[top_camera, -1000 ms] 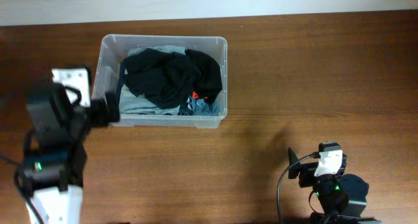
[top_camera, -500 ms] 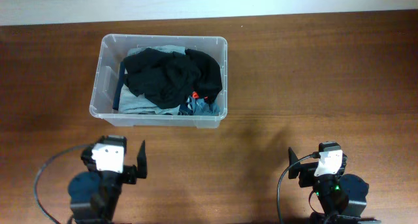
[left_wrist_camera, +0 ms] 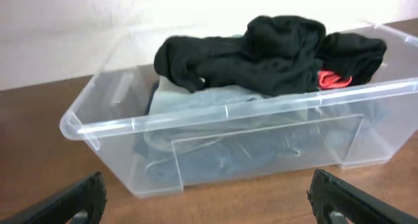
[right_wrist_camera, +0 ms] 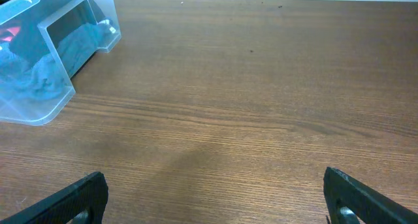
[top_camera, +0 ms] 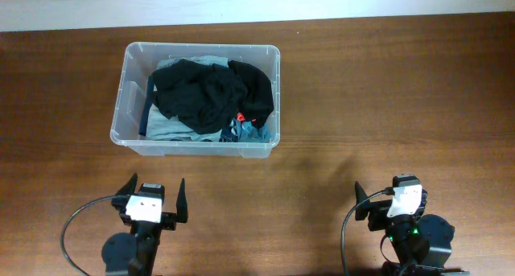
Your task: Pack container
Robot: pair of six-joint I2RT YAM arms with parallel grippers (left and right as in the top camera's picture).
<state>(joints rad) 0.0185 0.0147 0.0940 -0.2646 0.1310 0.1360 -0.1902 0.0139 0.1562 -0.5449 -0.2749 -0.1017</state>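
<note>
The clear plastic container (top_camera: 130, 83) stands on the wooden table at the upper left, holding black clothes (top_camera: 211, 91) over grey-blue ones, with a small red patch. It also shows in the left wrist view (left_wrist_camera: 104, 129) and its corner shows in the right wrist view (right_wrist_camera: 46, 110). My left gripper (top_camera: 154, 197) is open and empty near the table's front edge, below the container and apart from it. My right gripper (top_camera: 390, 199) is open and empty at the front right, far from the container.
The wooden table (top_camera: 386, 99) stretches to the right of the container. A pale wall runs along the far edge (top_camera: 257, 2). Black cables loop beside both arm bases at the front edge.
My left arm has drawn back from the container's left side to the table's front edge. The right arm and the container have not moved.
</note>
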